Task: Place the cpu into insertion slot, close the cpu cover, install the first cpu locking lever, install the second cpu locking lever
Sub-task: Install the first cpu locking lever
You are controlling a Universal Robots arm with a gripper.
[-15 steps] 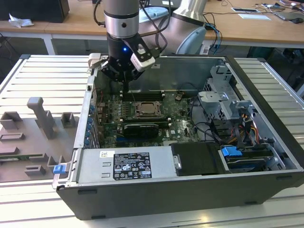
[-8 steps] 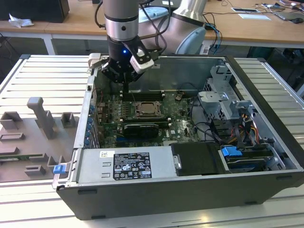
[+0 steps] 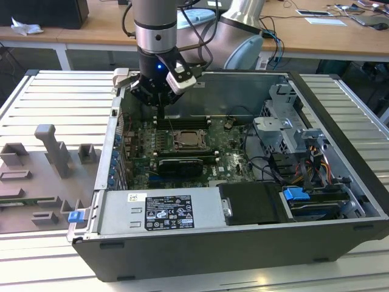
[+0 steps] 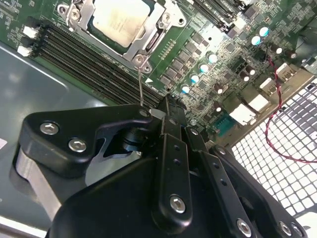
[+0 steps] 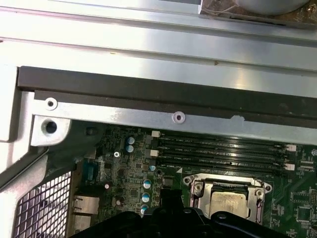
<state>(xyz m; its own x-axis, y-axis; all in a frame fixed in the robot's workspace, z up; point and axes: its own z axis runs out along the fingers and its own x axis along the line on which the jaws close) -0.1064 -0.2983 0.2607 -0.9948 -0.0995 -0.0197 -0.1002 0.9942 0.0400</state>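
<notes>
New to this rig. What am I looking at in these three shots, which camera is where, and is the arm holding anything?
A robot arm with a black gripper is working inside an open desktop computer case lying on a slatted metal table. The exterior view is from a camera off the arm; both wrist views come from cameras riding near its wrist, looking down at the green motherboard.

The cpu already sits in the insertion slot, with the cpu cover closed around it. In the second wrist view the gripper meets the end of a thin wire locking lever. Whether it is gripped, I cannot tell.
</notes>
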